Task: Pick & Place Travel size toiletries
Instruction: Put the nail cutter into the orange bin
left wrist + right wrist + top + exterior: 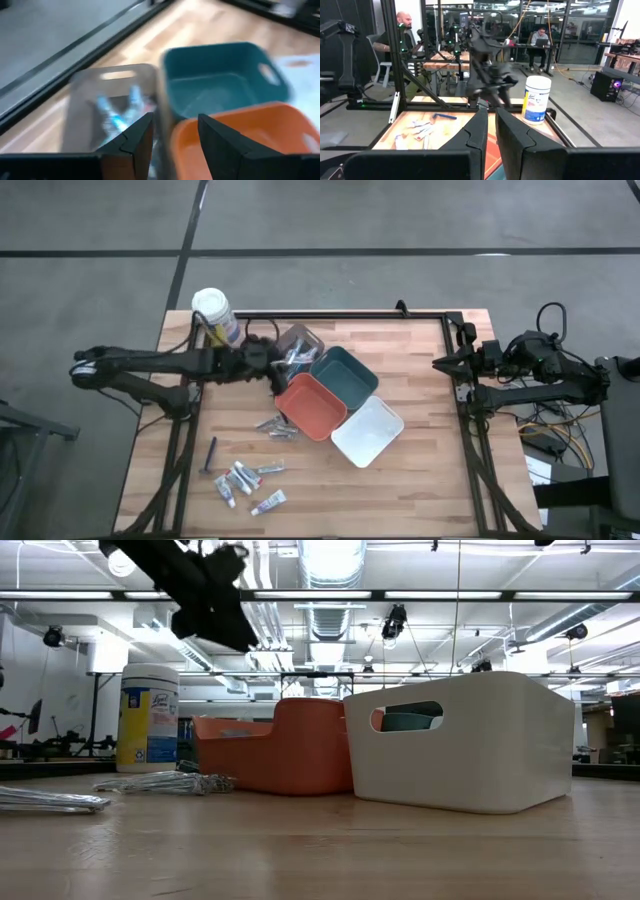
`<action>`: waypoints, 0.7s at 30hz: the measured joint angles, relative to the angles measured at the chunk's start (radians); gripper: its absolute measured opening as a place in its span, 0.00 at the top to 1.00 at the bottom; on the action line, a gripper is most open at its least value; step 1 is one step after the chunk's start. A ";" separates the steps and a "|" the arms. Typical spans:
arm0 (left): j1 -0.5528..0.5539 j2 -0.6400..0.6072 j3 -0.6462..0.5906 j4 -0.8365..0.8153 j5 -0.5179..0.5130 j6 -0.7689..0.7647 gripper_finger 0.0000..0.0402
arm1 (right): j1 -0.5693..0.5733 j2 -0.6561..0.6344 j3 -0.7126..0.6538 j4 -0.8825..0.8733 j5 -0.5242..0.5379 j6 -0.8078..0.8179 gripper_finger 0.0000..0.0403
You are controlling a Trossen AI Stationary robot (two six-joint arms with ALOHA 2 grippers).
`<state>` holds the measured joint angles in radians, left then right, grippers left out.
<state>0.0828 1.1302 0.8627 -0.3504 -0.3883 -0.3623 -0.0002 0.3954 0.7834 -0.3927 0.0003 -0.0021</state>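
Small white and silver tubes (245,480) lie flat near the table's near-left part, with a slim dark long-handled piece (210,455) beside them. More silvery items (278,425) lie by the orange tray (310,405); the low view shows them (165,782) on the wood. A grey see-through tray (112,107) holds blue and white sticks (117,112). My left gripper (175,132) hangs open and empty above the grey tray's edge (275,365), raised well off the table (210,600). My right gripper (491,127) is shut and waits at the table's right edge (440,363).
Teal tray (343,375), orange tray and white tray (367,430) sit in a triangle mid-table. A white-lidded canister (213,310) stands at the far-left corner. A dark frame rail (340,315) runs along the far edge. Bare wood lies to the right. People sit beyond the table (402,30).
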 joint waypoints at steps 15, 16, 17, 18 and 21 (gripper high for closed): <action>-0.412 0.018 -0.001 -0.001 -0.138 -0.024 0.61 | 0.000 0.000 0.000 0.000 0.000 0.000 0.92; -0.429 0.025 -0.001 -0.001 -0.138 -0.032 0.61 | 0.000 0.000 0.000 0.000 0.000 0.001 0.92; -0.444 0.033 -0.001 -0.001 -0.138 -0.042 0.61 | 0.000 0.000 0.000 0.000 0.000 0.001 0.92; -0.458 0.042 -0.001 -0.001 -0.139 -0.052 0.61 | 0.000 0.000 0.000 0.000 0.000 0.000 0.92; -0.488 0.076 -0.001 -0.001 -0.146 -0.068 0.61 | 0.000 0.000 0.000 0.000 0.000 0.002 0.92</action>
<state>-0.4048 1.2065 0.8616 -0.3519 -0.5345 -0.4306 -0.0005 0.3957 0.7834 -0.3927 0.0002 -0.0006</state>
